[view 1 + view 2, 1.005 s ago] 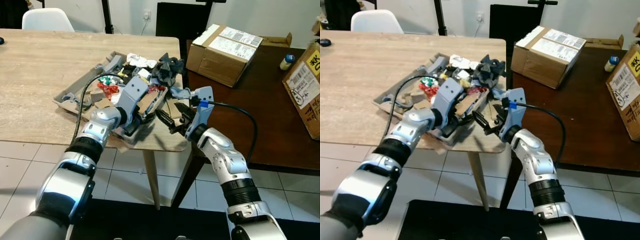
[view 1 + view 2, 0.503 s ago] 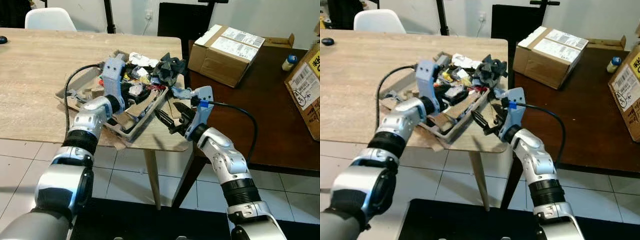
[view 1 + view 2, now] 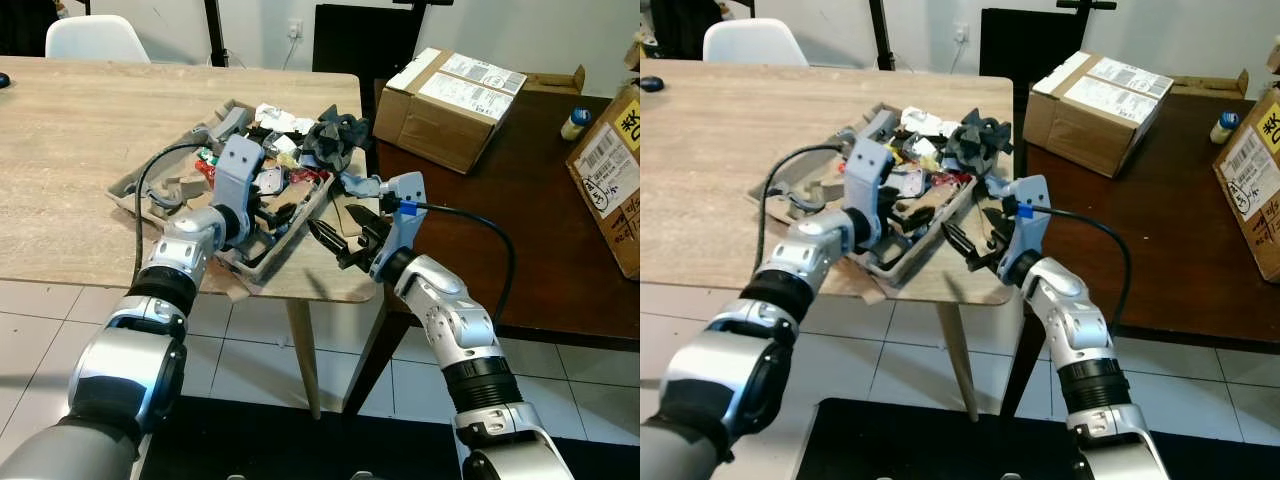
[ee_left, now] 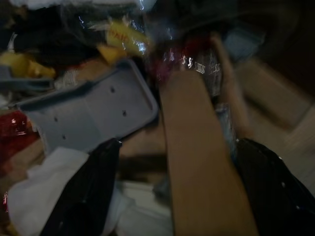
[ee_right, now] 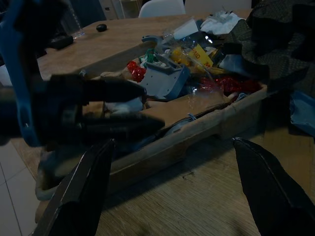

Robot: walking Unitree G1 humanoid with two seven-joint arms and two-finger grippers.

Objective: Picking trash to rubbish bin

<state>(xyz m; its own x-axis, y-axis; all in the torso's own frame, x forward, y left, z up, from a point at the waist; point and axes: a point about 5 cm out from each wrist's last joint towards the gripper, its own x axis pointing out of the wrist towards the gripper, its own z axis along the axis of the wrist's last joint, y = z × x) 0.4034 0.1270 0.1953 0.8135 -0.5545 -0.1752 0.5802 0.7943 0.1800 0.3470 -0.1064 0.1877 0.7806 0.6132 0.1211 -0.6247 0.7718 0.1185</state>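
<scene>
A cardboard tray heaped with trash sits at the wooden table's near right corner. The heap includes white paper, a black crumpled piece and red wrappers. My left gripper reaches into the tray's near end, open. In the left wrist view a brown cardboard strip lies between its black fingers, beside a grey plastic piece. My right gripper hovers open just outside the tray's right rim, pointing at the left gripper.
To the right stands a dark brown table carrying a cardboard box, a second box at the frame edge and a small bottle. A white chair stands behind the wooden table. Tiled floor lies below.
My left arm lifted and swung left, then dropped back into the tray's near end. The tray has shifted slightly. The right arm has held still.
</scene>
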